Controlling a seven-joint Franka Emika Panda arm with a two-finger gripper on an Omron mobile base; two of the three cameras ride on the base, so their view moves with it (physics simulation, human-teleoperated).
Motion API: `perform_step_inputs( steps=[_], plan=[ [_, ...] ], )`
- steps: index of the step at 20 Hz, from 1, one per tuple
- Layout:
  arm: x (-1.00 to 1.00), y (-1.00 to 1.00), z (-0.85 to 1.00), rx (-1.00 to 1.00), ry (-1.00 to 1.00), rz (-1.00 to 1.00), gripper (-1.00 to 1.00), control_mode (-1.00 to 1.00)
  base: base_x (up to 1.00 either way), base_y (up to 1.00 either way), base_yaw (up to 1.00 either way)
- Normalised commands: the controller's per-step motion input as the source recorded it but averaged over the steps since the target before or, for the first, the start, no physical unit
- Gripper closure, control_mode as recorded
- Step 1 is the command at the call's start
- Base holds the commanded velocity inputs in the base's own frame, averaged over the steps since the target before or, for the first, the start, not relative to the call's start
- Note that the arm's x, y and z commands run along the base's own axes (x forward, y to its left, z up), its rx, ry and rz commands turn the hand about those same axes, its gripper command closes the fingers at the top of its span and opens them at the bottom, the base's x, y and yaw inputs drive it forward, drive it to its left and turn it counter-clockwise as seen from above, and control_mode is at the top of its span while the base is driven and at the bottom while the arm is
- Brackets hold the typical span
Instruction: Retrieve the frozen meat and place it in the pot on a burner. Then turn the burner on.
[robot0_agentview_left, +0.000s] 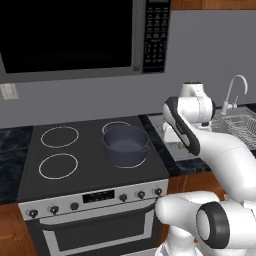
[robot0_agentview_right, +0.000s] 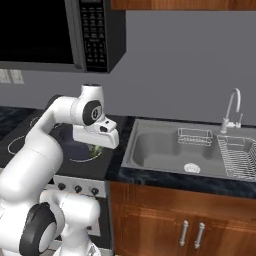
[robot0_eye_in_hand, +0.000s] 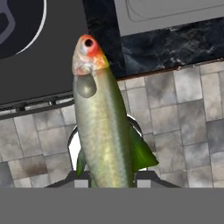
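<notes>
One gripper (robot0_eye_in_hand: 105, 181), jaws closed on the tail of the frozen meat (robot0_eye_in_hand: 103, 127), a greenish fish with an orange-red head pointing to 12 o'clock in the hand view. Beyond it: tiled floor (robot0_eye_in_hand: 183, 127), then the stove front edge. Pot (robot0_agentview_left: 125, 145) sits on the front-right burner (robot0_agentview_left: 131, 162) of the cooktop (robot0_agentview_left: 90, 150); sink (robot0_agentview_right: 165, 147) at 1 o'clock.

Frozen meat (robot0_eye_in_hand: 103, 118): tail end hidden behind gripper (robot0_eye_in_hand: 109, 177) at 6 o'clock. Pot (robot0_eye_in_hand: 11, 22) cut off at 10 o'clock. From the right base, pot hidden behind arm.
</notes>
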Motion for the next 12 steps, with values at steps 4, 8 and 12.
perform_step_inputs(
  steps=[4, 8, 12],
  plan=[
    [0.0, 0.0, 0.0, 0.0, 0.0, 0.0, 1.0, 1.0, 0.0, 0.46, -0.05],
    [0.0, 0.0, 0.0, 0.0, 0.0, 0.0, 1.0, 1.0, 0.0, 0.38, -0.06],
    [0.0, 0.0, 0.0, 0.0, 0.0, 0.0, 1.0, 1.0, 0.0, 0.35, -0.06]
  ],
)
